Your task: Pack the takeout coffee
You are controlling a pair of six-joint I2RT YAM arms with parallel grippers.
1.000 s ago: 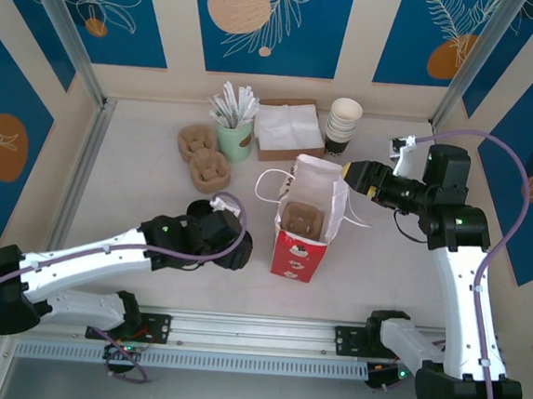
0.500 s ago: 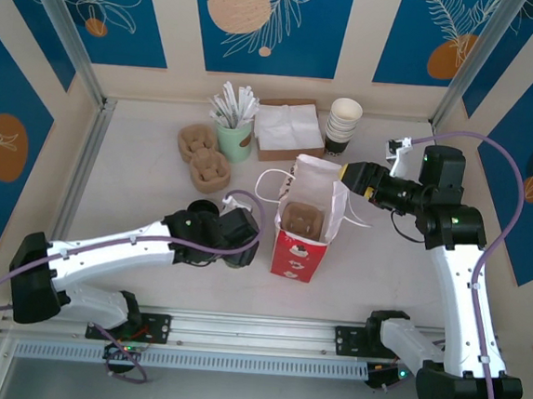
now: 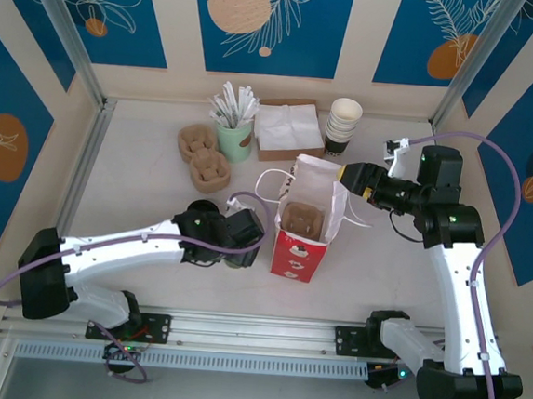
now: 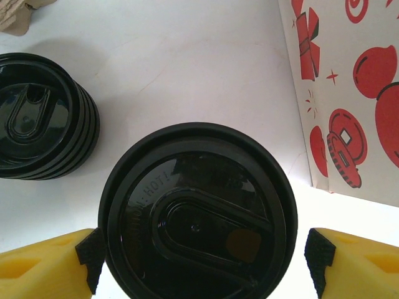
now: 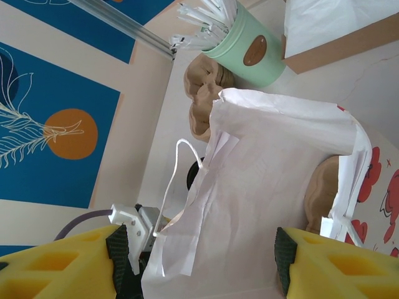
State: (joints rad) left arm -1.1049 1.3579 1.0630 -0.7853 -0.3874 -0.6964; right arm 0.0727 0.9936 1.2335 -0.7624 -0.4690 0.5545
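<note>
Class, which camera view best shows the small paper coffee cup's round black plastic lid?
Left wrist: the round black plastic lid sits large and sharp between the open left gripper fingers. In the top external view that gripper largely hides it. The right wrist view faces the red-and-white paper bag.

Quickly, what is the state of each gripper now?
Left gripper: open, one finger on each side of the takeout coffee.
Right gripper: open, at the bag top.

L wrist: coffee (image 4: pixel 196 218) shows lid only, sides hid beneath, rim cut at 6. Lid stack (image 4: pixel 43 118) cut at 9; bag (image 4: pixel 355 93) cut at 12 & 3. Top view: coffee mostly hid under L gripper (image 3: pixel 233 239). R wrist: bag cut at 6, tray (image 5: pixel 321 187) mostly hid by paper; can't tell if R gripper (image 5: pixel 199 252) pinches bag.
</note>
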